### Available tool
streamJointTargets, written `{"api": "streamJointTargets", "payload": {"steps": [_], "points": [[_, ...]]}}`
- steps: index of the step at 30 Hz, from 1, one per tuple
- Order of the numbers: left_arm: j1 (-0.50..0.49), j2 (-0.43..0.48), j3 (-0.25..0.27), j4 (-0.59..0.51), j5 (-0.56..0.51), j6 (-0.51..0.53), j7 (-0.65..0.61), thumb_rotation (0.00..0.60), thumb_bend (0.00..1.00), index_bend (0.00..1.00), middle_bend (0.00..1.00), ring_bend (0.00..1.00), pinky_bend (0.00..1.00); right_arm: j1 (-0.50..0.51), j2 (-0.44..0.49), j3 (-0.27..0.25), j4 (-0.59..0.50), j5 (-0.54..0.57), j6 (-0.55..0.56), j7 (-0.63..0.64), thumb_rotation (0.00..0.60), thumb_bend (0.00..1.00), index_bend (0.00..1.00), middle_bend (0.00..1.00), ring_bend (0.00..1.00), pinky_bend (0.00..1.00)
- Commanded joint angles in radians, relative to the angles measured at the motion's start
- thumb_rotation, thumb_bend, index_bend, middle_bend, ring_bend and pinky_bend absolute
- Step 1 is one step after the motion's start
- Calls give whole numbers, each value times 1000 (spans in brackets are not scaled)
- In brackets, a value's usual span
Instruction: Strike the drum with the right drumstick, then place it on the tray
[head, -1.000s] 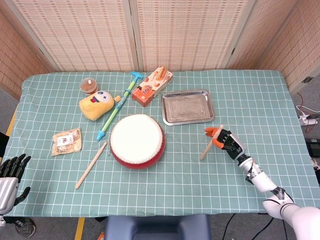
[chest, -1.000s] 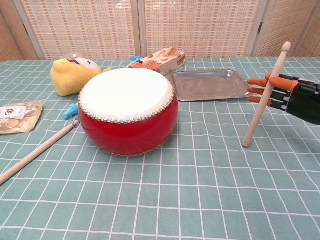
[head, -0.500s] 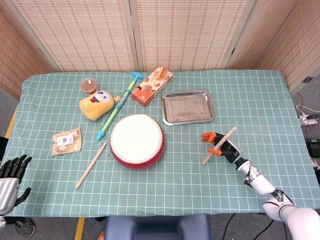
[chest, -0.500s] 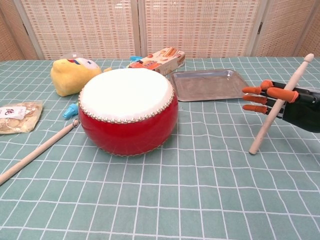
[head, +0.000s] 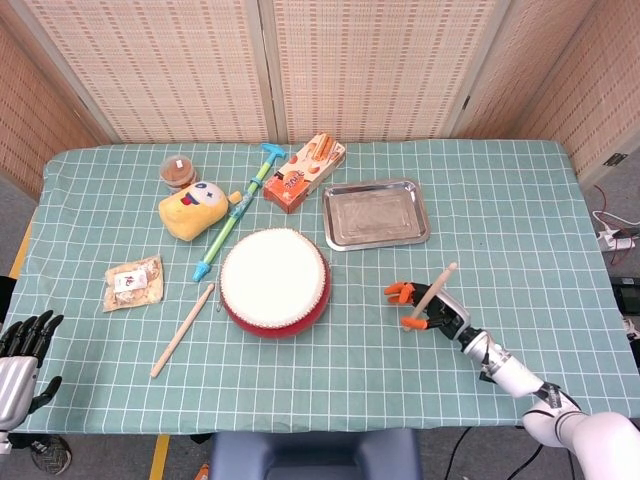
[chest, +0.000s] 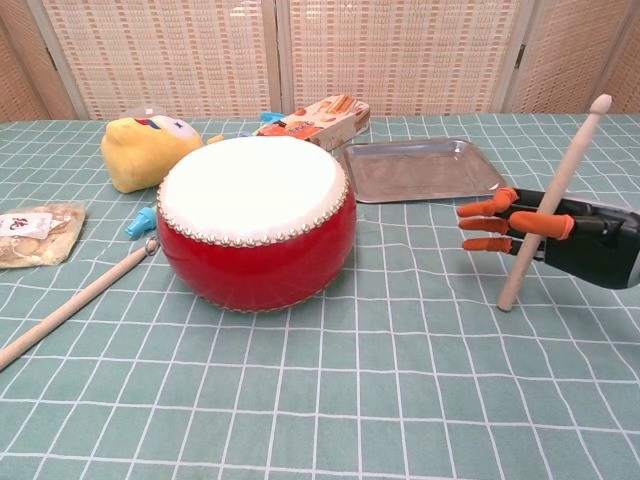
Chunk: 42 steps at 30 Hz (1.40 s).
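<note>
The red drum (head: 275, 281) (chest: 257, 218) with a white skin stands in the middle of the table. My right hand (head: 430, 309) (chest: 545, 235) is to the right of it, above the cloth, and holds the right drumstick (head: 432, 293) (chest: 553, 199) between thumb and orange-tipped fingers. The stick stands steeply, its tip up and to the right, its lower end close to the cloth. The steel tray (head: 376, 213) (chest: 420, 168) lies behind the hand and holds nothing. My left hand (head: 22, 352) hangs off the table's near left corner, fingers apart, holding nothing.
A second drumstick (head: 183, 329) (chest: 75, 301) lies left of the drum. Further back are a snack bag (head: 133, 282), a yellow plush toy (head: 193, 208), a blue-green toy stick (head: 232, 213), a small jar (head: 179, 171) and an orange box (head: 304, 172).
My right hand has moved leftward toward the drum and nearer to me. The stick's lean has shifted as it moved. The left hand has stayed put.
</note>
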Motion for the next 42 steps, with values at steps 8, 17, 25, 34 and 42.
{"api": "streamJointTargets", "payload": {"steps": [8, 17, 25, 34, 42], "points": [[0, -7, 1, 13, -1, -4, -10, 600, 264, 0, 0, 0, 0, 18, -11, -21, -35, 4, -46, -58, 600, 141, 594, 352, 297, 302], [-2, -12, 2, 20, -1, -9, -19, 600, 264, 0, 0, 0, 0, 22, -29, -11, -57, 28, -63, -93, 600, 141, 718, 522, 520, 508], [-4, -14, 1, 27, -5, -14, -22, 600, 264, 0, 0, 0, 0, 26, -40, -22, -68, 24, -74, -129, 600, 141, 779, 612, 612, 626], [-6, -19, 0, 34, -6, -17, -27, 600, 265, 0, 0, 0, 0, 23, -45, -9, -92, 44, -81, -196, 600, 140, 910, 760, 804, 820], [-7, -21, -2, 38, -9, -17, -26, 600, 265, 0, 0, 0, 0, 3, -62, 39, -136, 94, -74, -340, 600, 100, 1000, 978, 1000, 1000]]}}
